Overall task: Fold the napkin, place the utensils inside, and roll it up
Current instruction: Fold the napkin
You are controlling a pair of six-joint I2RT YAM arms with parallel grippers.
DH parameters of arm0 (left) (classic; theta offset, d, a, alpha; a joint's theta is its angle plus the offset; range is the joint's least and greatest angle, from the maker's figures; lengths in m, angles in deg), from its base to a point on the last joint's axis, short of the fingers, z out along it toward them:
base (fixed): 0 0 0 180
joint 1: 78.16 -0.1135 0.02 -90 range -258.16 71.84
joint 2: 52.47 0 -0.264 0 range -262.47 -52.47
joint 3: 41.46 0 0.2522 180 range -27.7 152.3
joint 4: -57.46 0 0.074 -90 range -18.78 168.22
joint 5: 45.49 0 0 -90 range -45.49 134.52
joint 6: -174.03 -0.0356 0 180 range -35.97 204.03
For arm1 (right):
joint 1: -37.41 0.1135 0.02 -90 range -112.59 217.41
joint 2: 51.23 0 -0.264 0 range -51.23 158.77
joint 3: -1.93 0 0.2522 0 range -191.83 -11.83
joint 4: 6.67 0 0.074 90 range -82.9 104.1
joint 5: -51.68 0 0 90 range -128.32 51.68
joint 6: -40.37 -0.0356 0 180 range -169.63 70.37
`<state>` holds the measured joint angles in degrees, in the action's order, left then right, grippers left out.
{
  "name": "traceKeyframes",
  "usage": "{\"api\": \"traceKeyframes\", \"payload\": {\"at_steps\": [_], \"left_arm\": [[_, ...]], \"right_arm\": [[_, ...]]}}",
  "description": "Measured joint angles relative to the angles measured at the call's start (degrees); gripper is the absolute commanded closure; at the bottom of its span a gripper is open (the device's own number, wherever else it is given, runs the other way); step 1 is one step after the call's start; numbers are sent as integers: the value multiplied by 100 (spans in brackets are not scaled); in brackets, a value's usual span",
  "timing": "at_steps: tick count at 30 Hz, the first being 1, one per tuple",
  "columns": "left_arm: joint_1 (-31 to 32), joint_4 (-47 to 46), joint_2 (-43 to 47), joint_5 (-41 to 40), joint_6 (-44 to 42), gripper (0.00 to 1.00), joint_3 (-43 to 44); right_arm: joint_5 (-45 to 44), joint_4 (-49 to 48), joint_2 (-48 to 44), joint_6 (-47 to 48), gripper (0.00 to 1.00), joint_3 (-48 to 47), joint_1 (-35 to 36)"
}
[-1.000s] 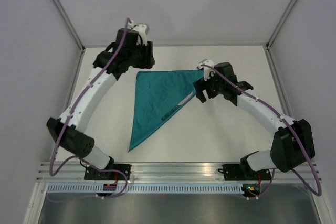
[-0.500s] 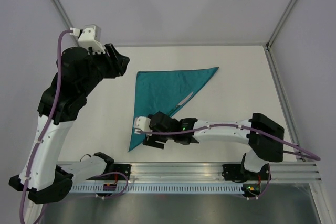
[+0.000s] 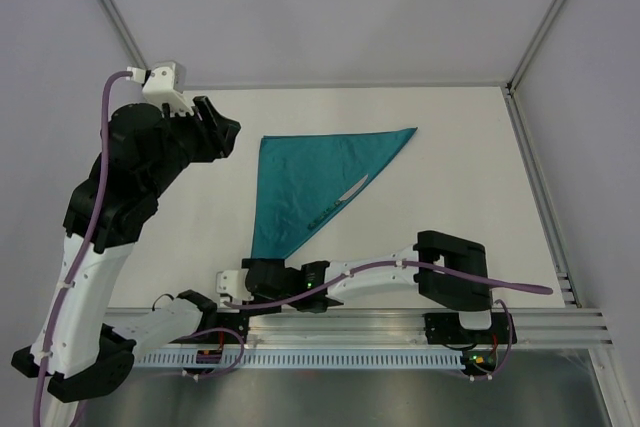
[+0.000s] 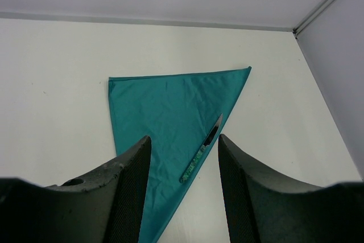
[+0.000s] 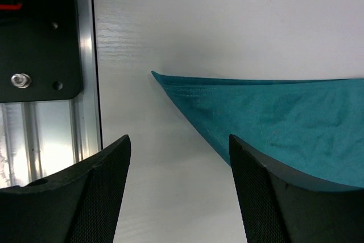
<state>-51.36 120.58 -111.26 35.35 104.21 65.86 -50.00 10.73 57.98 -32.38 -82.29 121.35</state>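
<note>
Left gripper [image 4: 183, 139] hovers over the far-left corner of the desk [image 3: 450, 207], fingers apart, holding nothing. Right gripper [image 5: 178, 138] sits low by the near edge, fingers spread too, just short of the napkin [image 3: 300, 182] tip. Plain teal cloth, folded into a triangle mid-desk, apex pointing at the near edge, long edge slanting near-left to far-right, a utensil [image 3: 345, 195] peeking out along it.

One napkin [image 3: 310, 172], one utensil [image 3: 353, 189], two end effectors [image 3: 226, 131] [image 3: 264, 283].
</note>
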Motion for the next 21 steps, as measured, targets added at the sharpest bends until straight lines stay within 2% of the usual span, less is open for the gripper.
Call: {"api": "traceKeyframes", "payload": {"at_steps": [8,21], "left_arm": [[0,7,79,2,0,44,0],[0,9,87,4,-4,45,-11]], "right_arm": [[-243,-396,444,136,29,-42,35],[-457,-918,811,293,45,-81,35]]}}
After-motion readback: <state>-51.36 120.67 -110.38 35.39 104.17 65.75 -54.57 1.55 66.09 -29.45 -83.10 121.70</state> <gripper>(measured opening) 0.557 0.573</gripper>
